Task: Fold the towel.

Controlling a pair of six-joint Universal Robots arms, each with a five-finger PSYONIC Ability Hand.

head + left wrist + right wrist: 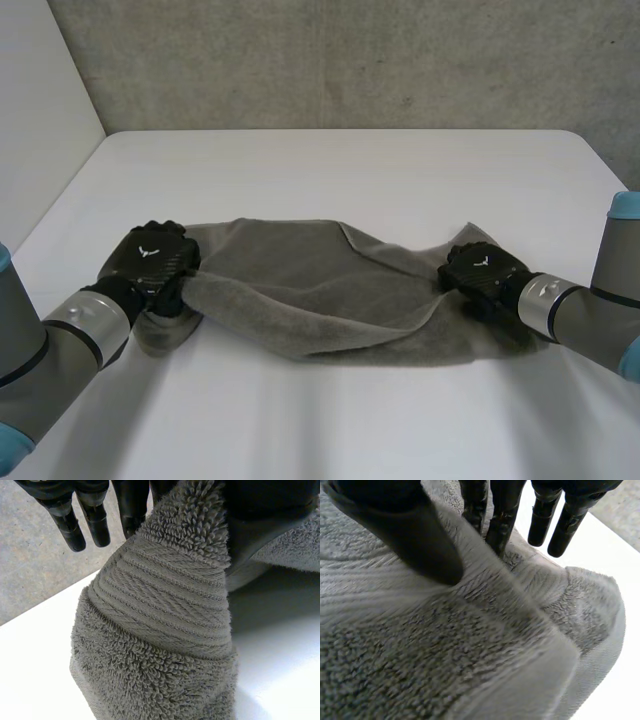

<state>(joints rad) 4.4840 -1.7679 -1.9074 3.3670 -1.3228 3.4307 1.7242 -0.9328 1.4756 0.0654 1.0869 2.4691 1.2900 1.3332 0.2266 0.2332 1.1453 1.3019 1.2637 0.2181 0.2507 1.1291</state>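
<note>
On the near half of the white desk [330,170], one grey towel [310,290] lies stretched crosswise and rumpled, its middle sagging onto the surface and only its left end raised slightly. Its left end is held by the left robot hand [152,258], cloth nipped between thumb and fingers, the outer fingers standing free. Its right end is clamped the same way by the right robot hand [478,268], thumb pressed over the pile. Assessment: folding appears under way, not complete. One layer seems to overlie another, but the edges are uneven and nothing is laid flat or squared. Remaining, in my judgement: carry the held ends over, set down, smooth. Count: one towel, two robot hands, one desk.
</note>
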